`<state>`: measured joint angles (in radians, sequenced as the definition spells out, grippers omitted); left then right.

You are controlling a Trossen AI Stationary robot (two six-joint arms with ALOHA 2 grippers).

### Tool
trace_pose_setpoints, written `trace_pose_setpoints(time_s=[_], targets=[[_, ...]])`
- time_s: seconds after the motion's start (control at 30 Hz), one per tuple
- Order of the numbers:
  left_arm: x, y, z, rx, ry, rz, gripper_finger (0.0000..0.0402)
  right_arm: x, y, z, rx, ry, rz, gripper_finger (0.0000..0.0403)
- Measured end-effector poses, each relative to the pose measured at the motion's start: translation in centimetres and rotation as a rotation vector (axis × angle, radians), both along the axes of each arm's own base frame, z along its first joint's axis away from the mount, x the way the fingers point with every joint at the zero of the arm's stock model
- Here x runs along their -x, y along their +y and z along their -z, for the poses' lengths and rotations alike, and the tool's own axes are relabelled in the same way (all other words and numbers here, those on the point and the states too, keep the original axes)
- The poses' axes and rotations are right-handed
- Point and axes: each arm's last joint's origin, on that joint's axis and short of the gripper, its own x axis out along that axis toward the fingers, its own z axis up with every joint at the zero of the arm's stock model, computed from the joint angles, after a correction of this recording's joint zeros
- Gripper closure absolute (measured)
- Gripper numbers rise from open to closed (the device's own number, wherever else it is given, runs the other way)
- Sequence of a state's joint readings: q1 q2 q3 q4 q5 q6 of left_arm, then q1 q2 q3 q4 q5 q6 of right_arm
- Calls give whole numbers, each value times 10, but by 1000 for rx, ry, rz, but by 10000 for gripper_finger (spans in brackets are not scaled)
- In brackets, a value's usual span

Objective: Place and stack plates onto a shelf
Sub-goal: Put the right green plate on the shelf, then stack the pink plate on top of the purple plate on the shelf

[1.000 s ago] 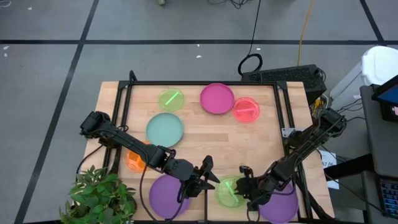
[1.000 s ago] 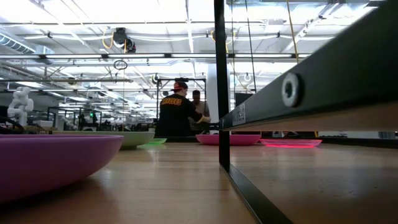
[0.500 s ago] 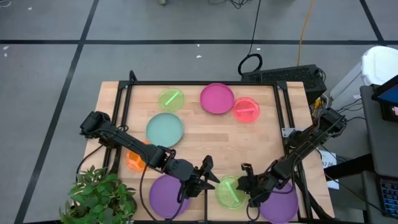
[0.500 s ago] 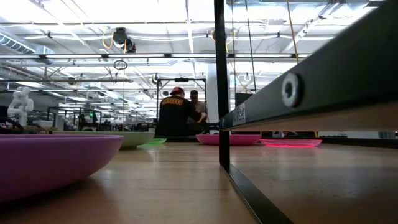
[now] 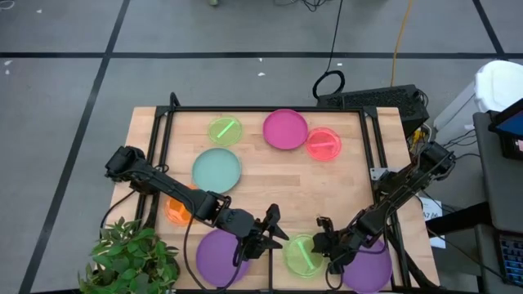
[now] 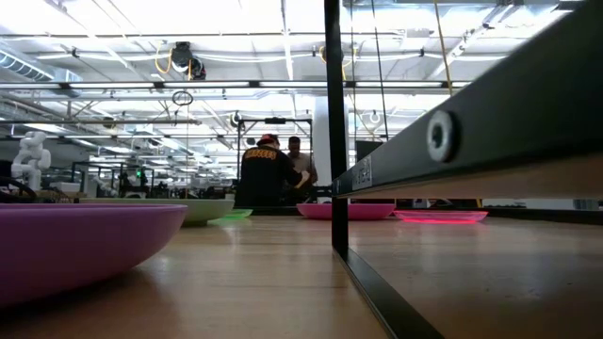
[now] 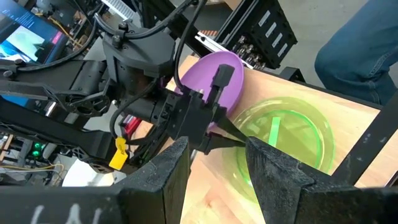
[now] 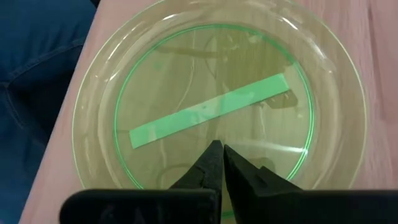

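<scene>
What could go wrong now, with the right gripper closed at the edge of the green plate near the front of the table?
1. The right gripper is shut above the translucent green plate, with nothing between its fingers. Such a small pinch may slip when the plate is lifted.
2. The open left gripper waits close beside this plate, so the lifted plate or the right arm could bump it.
3. A purple plate lies right next to it and may be dragged along.
</scene>
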<state>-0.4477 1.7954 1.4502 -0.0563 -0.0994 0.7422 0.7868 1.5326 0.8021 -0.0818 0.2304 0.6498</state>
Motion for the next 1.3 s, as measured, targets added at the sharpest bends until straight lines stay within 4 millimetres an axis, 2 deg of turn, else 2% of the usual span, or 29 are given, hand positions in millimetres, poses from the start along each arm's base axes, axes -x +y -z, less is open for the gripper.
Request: trace_pose_setpoints(time_s=[0.2,0.43,0.57,0.8,1.0,1.3], targets=[[-2,1,-4,-30,-55,9,236,-3,2,-3,-12,-53,1,403],[-6,7,-8,91,-70,-177,236,-3,4,-18,-85,-121,-26,403],[-8,18,-13,201,-66,-260,236,0,1,-30,-90,-156,-46,403],[-6,53,-35,377,-50,-337,236,12,-14,-58,-36,-244,-88,403],[2,91,-47,468,-14,-527,236,25,-32,-81,33,-328,-2,403],[-2,154,-34,459,80,-748,236,29,-39,-86,136,-368,-1,403]])
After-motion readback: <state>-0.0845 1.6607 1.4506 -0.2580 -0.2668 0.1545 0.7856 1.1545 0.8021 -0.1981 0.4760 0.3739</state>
